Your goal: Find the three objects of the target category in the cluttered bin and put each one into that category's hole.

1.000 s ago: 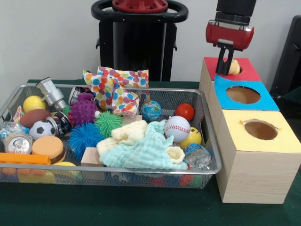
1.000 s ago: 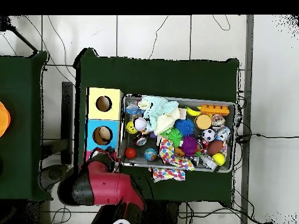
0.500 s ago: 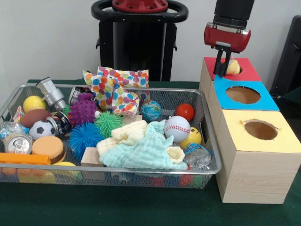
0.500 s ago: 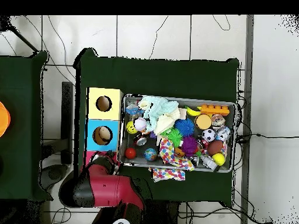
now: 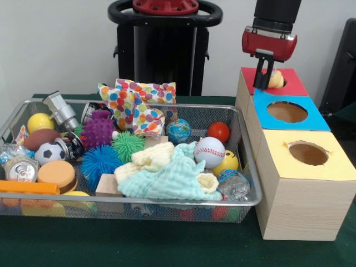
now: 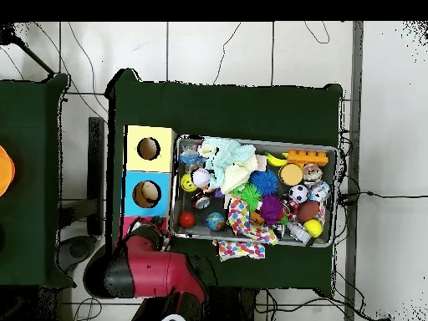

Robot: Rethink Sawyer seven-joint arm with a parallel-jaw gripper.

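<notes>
Lowered slightly since a second ago, the red and black gripper [image 5: 265,71] hangs over the red-topped wooden box [image 5: 290,83]. A pale yellow rounded object [image 5: 276,79] sits at that box's hole beside the fingers, which appear closed. Judging by this, one drop is still under way; only later comes a reach into the wire mesh bin [image 5: 246,167] for another target.

Above the red-topped box [image 5: 273,82], the arm [image 5: 271,28] shows a black upper section, a glossy red rounded housing, and a black claw [image 5: 265,80].
</notes>
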